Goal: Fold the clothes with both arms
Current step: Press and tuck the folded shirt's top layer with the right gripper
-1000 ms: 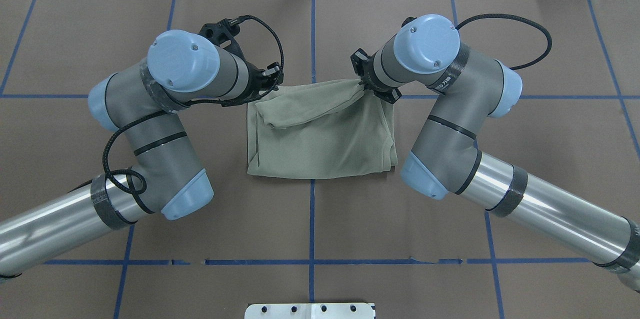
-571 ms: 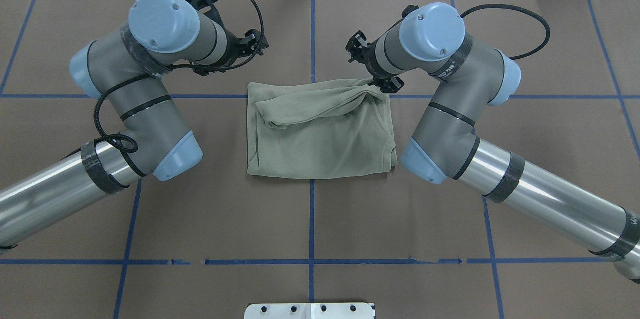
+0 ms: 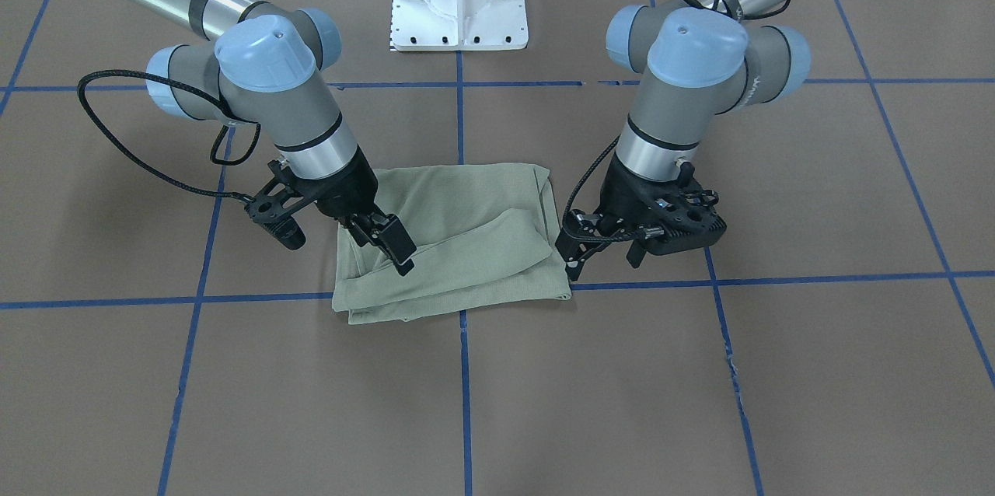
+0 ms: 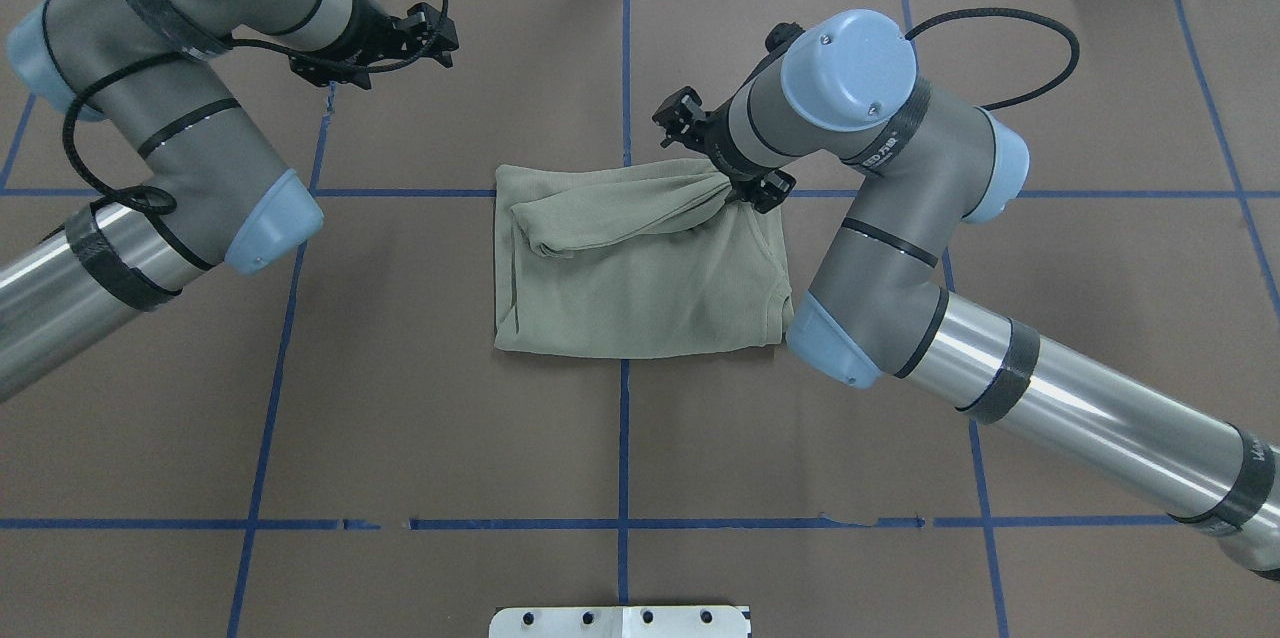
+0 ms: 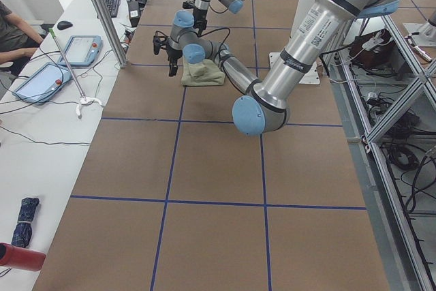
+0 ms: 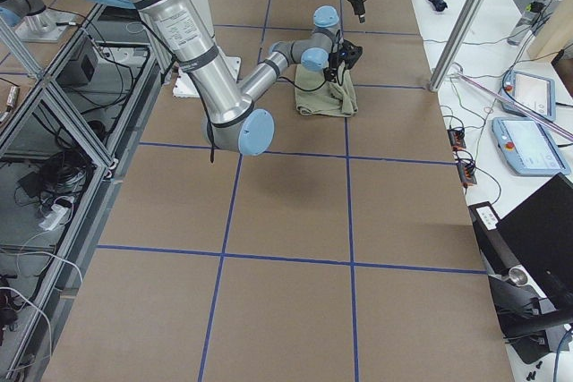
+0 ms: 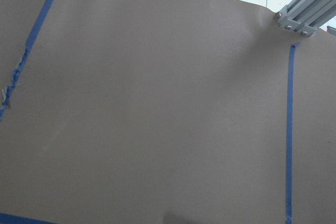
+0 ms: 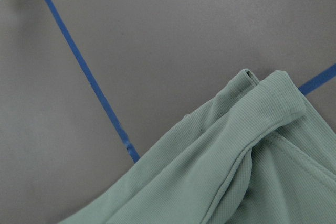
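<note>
The right gripper has its fingertips tucked under its own wrist in the overhead view, but they are open and clear of the shirt. The sleeve gathers toward them but is not pinched. The left arm loses its top joint cap to that view's upper edge. Both side views show the grippers too small to read. The right wrist view crops the shirt at its lower and right edges.
</note>
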Controlling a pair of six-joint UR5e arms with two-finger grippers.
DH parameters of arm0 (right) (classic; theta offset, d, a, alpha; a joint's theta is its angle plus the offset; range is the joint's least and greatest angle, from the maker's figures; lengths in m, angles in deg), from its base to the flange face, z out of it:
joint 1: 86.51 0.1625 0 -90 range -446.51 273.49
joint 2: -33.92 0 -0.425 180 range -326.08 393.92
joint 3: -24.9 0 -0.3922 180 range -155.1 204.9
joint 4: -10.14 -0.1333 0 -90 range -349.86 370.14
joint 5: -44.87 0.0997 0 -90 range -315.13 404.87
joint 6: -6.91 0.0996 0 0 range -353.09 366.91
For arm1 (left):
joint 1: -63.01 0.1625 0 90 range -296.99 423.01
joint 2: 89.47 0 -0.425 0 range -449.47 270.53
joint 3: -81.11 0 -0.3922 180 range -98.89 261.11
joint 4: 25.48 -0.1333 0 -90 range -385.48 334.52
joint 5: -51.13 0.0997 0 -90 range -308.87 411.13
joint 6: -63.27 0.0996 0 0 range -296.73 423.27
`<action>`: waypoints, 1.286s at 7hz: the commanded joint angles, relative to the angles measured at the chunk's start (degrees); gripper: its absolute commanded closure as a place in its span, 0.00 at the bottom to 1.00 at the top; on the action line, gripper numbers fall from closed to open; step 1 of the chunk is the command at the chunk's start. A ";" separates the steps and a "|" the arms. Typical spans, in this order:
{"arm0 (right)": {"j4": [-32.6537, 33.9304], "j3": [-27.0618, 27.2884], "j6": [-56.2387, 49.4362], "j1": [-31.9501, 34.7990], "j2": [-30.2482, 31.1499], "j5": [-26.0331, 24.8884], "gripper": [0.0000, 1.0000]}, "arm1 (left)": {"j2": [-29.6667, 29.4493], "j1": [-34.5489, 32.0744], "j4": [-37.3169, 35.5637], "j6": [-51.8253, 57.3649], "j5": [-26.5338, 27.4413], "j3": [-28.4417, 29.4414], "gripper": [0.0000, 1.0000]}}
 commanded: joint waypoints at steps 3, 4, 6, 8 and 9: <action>11.15 2.47 -28.52 -11.89 -2.44 -11.55 0.00 | 3.71 -6.25 0.00 11.73 -3.95 -0.44 0.00; 10.98 1.51 -31.60 -13.22 -2.70 -13.66 0.00 | 3.79 -6.25 0.00 11.74 -3.95 -0.44 0.00; 10.63 -5.58 -31.81 -13.15 -7.68 -13.68 0.00 | 4.50 -6.17 0.35 11.74 -3.95 -0.35 0.00; 7.40 -11.13 -31.98 -12.80 -9.56 -15.26 0.00 | 4.50 -6.17 0.44 11.74 -3.95 -0.35 0.00; 6.07 -12.90 -32.07 -12.02 -9.82 -15.26 0.00 | 4.50 -6.17 0.35 11.74 -3.95 -0.35 0.00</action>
